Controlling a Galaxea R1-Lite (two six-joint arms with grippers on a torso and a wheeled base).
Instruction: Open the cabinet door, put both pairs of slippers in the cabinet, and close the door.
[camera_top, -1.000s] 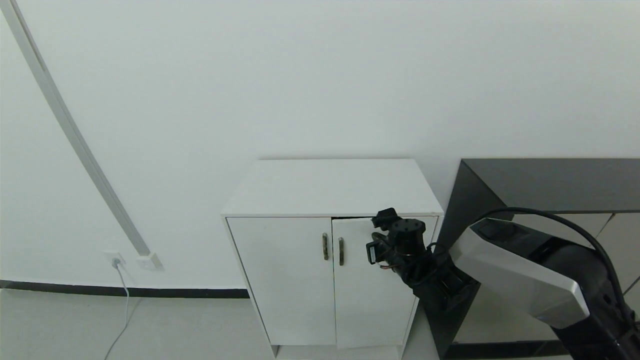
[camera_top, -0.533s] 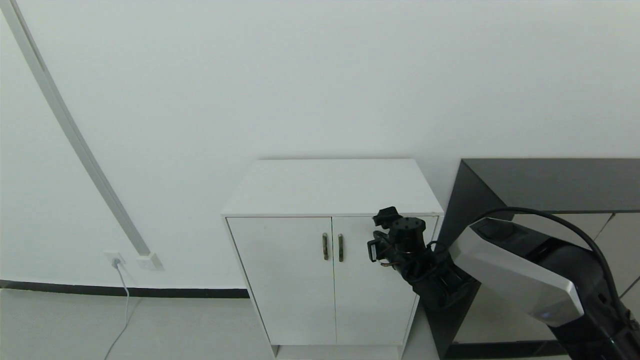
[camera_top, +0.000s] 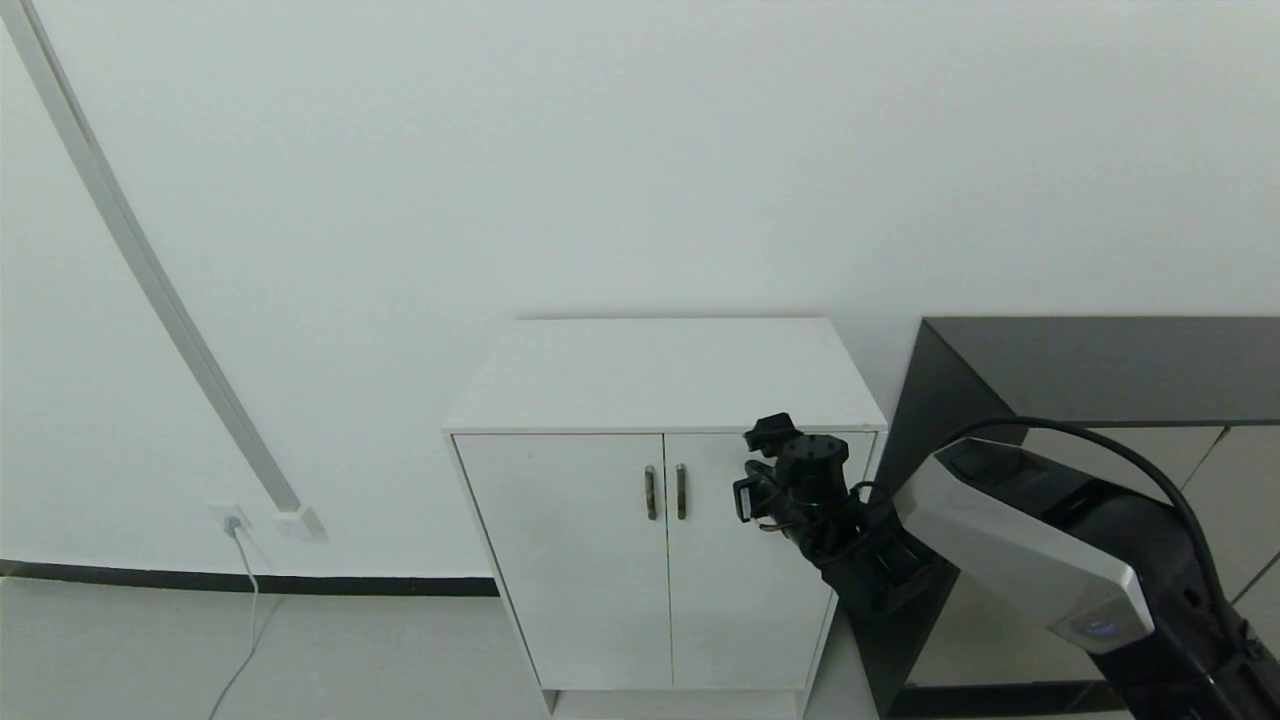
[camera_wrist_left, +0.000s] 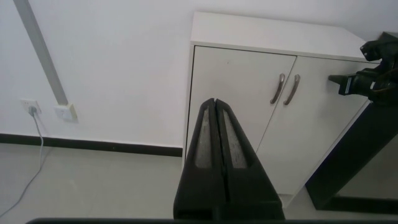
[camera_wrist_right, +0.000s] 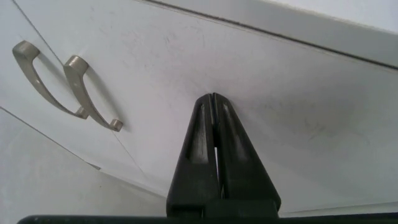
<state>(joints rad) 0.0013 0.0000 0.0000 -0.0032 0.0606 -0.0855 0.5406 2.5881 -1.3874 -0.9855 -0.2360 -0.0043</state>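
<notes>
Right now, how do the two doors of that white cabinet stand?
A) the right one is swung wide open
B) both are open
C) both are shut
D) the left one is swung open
C: the left door and the right door lie flush in the front of the cabinet, their handles side by side, with nothing of the inside showing.

The silver-and-black right arm (camera_top: 1010, 540) stretches forward and toward the left, its black wrist (camera_top: 815, 470) tilted upward; the black right pincer (camera_wrist_right: 214, 98) has its two fingers pressed flat together; the black left pincer (camera_wrist_left: 214, 102) matches it, fingers meeting at the tips and pointing forward.
</notes>
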